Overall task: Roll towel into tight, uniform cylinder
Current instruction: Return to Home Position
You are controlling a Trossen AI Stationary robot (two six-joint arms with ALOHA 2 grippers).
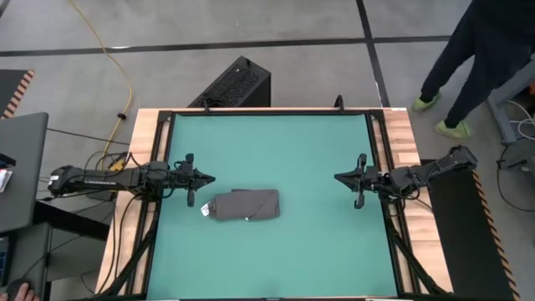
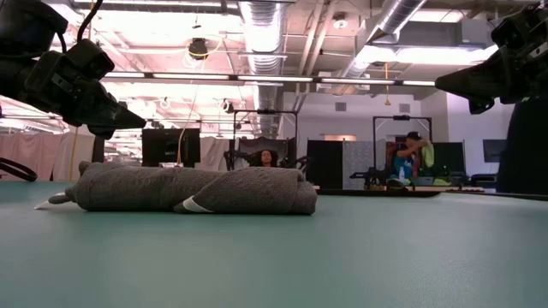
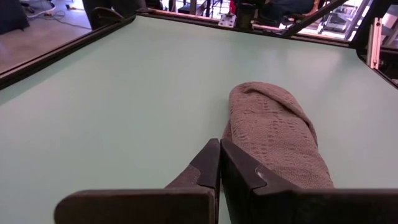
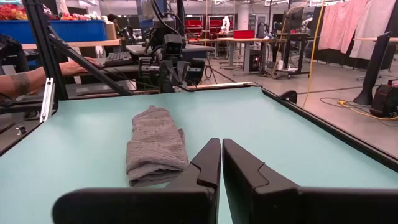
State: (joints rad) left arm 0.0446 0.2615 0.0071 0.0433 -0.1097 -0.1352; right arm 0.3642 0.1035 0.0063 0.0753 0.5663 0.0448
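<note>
High view: one rolled towel (image 1: 243, 206) between left gripper (image 1: 207, 179) and right gripper (image 1: 338, 177).

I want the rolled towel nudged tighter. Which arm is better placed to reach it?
Left. The left gripper hangs shut just beside the tag end of the towel, while the right gripper, also shut, sits across the teal mat, much farther away.

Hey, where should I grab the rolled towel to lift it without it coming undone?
Probably the middle of the towel, from above, with fingers straddling its short width. It lies as a long roll across the mat and is thick and even there, while the end nearer the left gripper tapers loosely.
</note>
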